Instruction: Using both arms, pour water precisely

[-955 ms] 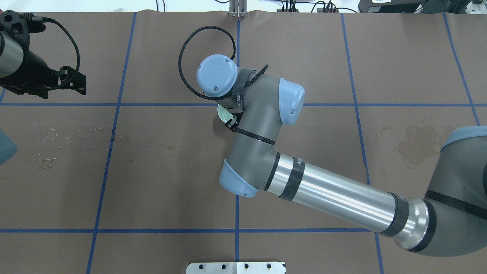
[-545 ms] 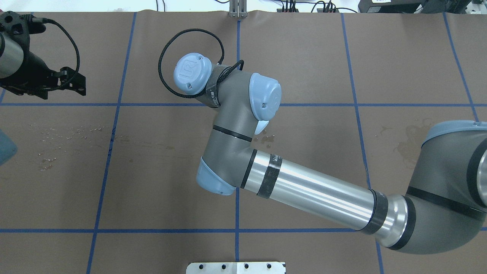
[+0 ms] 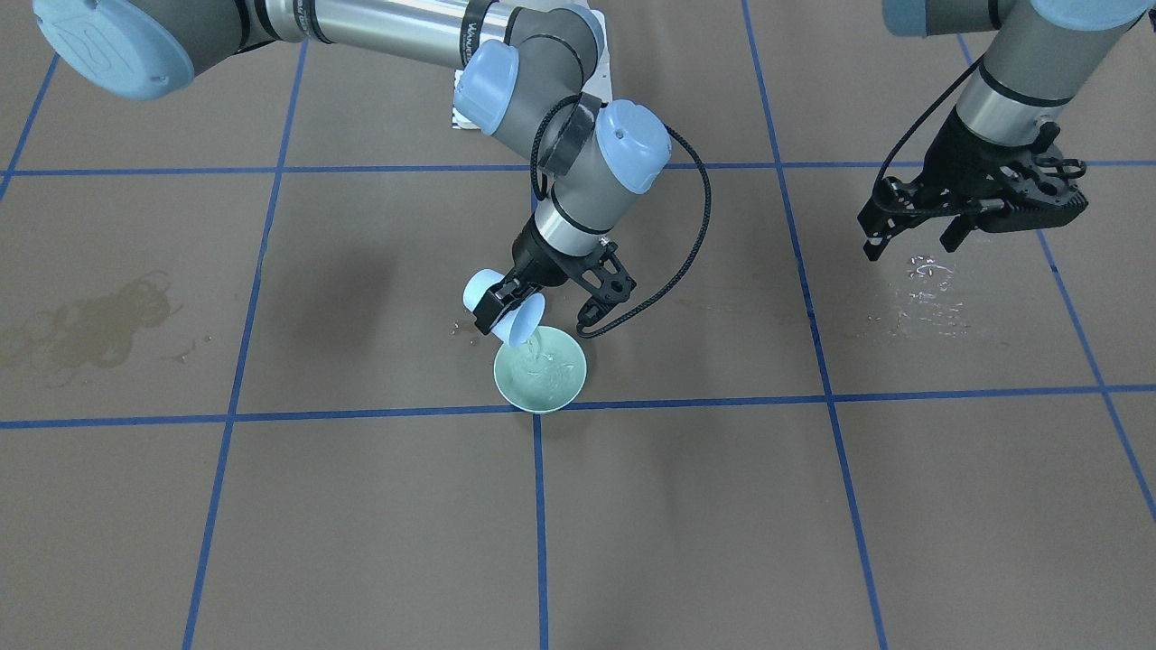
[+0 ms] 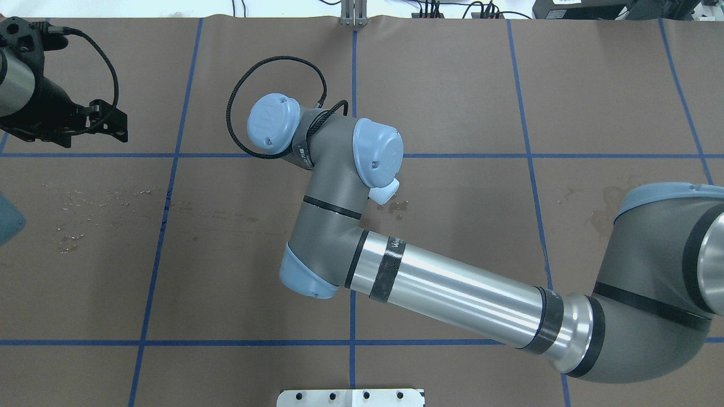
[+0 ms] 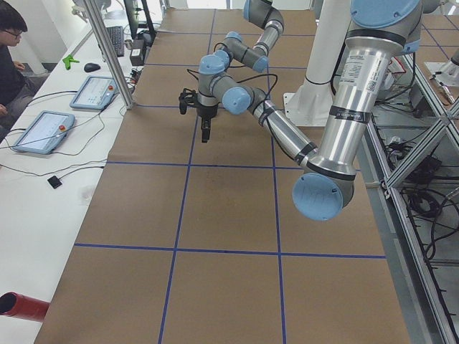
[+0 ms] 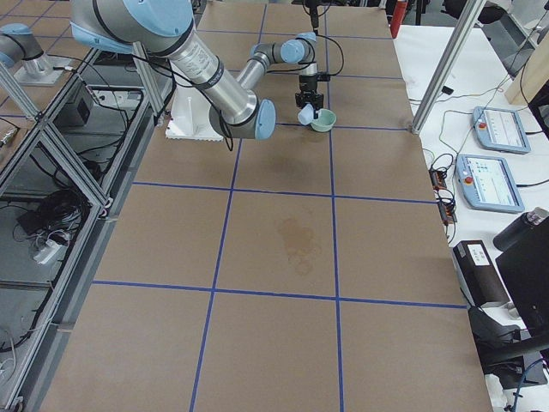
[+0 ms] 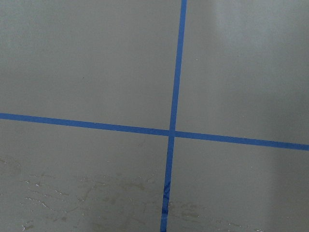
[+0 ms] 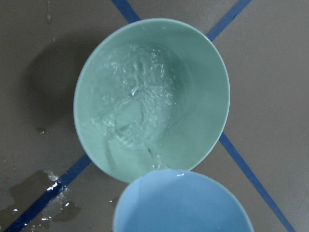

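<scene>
Exterior front-facing: right claw [image 3: 502, 307] clamped on tilted cup [image 3: 522, 327], water [image 3: 542, 366] just below in bowl [image 3: 578, 384].

We see a brown table [image 7: 87, 63] with two blue tape lines [image 7: 176, 72] crossing just right of centre; pale glistening streaks [image 7: 91, 195] spread along its near side.

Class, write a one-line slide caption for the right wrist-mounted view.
Water streams from a tilted light blue cup into a green bowl set over blue tape lines.
</scene>
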